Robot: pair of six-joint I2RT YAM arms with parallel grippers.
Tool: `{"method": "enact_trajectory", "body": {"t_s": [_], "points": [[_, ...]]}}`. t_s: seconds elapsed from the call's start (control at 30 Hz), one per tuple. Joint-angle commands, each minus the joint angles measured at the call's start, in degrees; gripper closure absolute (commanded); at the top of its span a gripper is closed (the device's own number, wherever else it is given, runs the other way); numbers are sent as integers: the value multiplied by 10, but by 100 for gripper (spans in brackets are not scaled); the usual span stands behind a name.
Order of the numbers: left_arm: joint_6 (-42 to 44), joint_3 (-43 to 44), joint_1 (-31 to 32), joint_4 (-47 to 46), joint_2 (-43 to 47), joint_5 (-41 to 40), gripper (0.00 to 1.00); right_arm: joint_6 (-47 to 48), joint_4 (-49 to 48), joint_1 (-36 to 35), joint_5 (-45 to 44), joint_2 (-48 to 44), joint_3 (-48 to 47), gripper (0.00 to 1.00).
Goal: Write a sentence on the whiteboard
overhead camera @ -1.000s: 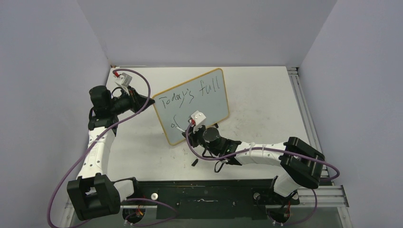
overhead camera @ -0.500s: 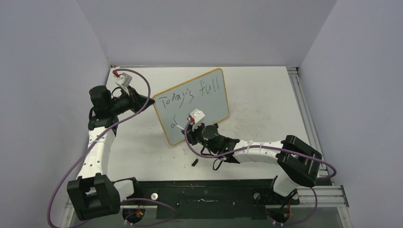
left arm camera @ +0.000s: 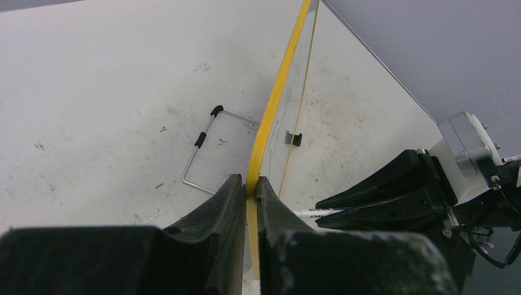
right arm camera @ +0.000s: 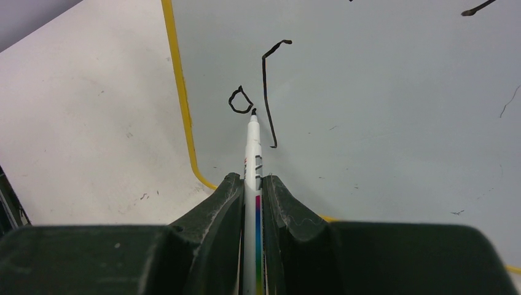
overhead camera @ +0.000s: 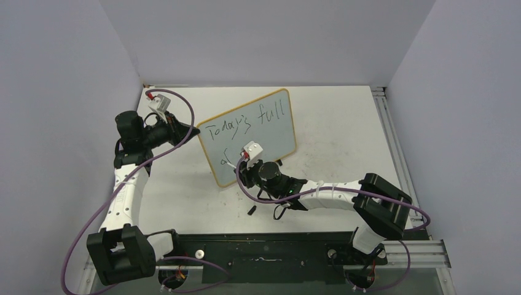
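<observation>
Left pincer (left arm camera: pixel 249 182) is clamped on the whiteboard (overhead camera: pixel 273 132) edge. Right pincer (right arm camera: pixel 252 178) squeezes the marker (right arm camera: pixel 252 138), tip just beside the sentence (overhead camera: pixel 230 129)'s "o".

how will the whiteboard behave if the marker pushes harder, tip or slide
Probably light and tippy: the whiteboard seems propped on only a thin wire stand. The left gripper pinching its yellow frame likely stops it sliding or falling back. It seems stiff: its edge runs straight while the right gripper holds the marker at its face.
</observation>
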State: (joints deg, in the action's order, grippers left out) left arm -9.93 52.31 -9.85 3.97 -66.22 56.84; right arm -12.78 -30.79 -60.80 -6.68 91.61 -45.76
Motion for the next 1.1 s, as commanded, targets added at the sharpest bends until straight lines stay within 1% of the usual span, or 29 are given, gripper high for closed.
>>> {"method": "enact_trajectory", "body": {"t_s": [0.0, 0.23, 0.8, 1.07], "points": [[-8, 5, -3, -31, 7, 19, 100, -6, -19, 8, -34, -10, -15, 95], [-7, 3, -3, -30, 8, 19, 100, -10, -18, 14, -56, -30, 1, 95], [-7, 3, -3, -30, 10, 19, 100, -12, -21, 16, -53, -38, 5, 95], [-6, 3, -3, -29, 10, 18, 100, -11, -11, 16, -30, -88, 19, 95]]}}
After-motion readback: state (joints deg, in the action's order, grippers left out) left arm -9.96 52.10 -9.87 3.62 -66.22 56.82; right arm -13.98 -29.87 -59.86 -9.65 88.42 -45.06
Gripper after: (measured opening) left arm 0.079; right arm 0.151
